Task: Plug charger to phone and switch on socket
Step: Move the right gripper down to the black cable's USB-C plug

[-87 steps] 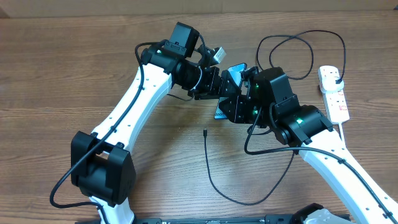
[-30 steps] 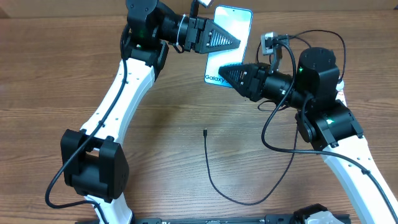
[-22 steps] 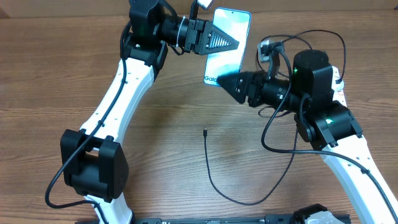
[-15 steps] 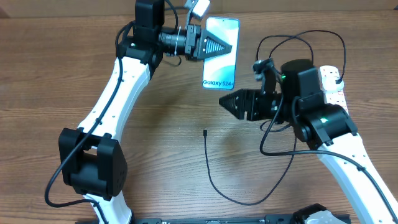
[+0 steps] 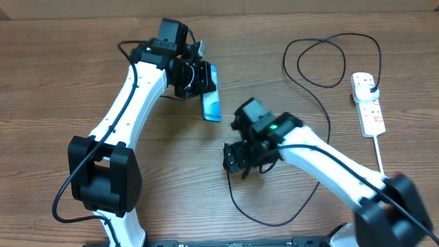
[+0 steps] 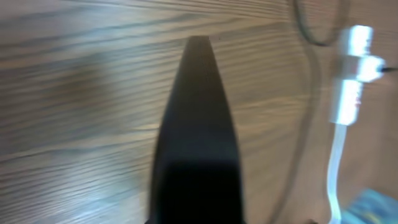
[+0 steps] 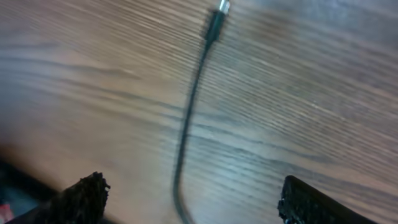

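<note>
The phone [image 5: 212, 101] is now turned on edge, clamped in the left gripper [image 5: 204, 78] up-left of the charger [image 7: 191, 115] tip. The right gripper [image 5: 236, 159] has been swung over that tip, jaws apart and astride the cable, so pickup seems next. The socket [image 5: 368, 103] lies well right of the tip.

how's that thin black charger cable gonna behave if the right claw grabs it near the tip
Probably floppy: the charger cable lies in loose curves and a loop, so the rest would likely trail behind. It looks very thin against the open right claw, so it may slip unless pinched squarely. The connector tip seems small and may droop.
</note>
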`<state>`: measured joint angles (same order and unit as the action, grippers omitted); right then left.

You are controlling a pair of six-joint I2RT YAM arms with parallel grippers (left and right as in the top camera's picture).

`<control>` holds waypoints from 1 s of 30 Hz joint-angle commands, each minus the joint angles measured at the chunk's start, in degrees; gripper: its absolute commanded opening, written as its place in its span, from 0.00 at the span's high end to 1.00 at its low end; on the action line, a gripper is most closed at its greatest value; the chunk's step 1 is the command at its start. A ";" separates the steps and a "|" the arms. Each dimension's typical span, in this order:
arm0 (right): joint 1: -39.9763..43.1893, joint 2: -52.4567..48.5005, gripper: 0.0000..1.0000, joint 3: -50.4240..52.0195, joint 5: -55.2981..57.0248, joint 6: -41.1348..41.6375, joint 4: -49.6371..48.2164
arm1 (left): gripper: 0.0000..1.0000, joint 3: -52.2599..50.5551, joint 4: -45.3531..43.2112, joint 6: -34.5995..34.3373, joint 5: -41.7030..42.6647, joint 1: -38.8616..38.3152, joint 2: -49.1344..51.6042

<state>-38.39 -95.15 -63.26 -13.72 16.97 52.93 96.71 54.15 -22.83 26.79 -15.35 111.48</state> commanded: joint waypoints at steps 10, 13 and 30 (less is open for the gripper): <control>-8.68 -12.17 0.31 0.33 16.85 8.48 -3.32 | 0.96 -0.70 2.08 -1.68 -16.92 0.07 -0.15; -8.83 -12.35 0.36 0.33 28.59 15.76 1.16 | 0.96 -0.94 1.99 -1.62 -17.49 0.09 -0.09; 10.62 -12.35 0.05 -0.68 21.09 11.19 -2.58 | 0.96 -0.94 -0.20 1.99 -14.36 0.07 -0.04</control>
<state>-30.26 -105.97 -64.12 13.32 31.66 52.29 95.92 54.72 -23.68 8.16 -15.33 111.48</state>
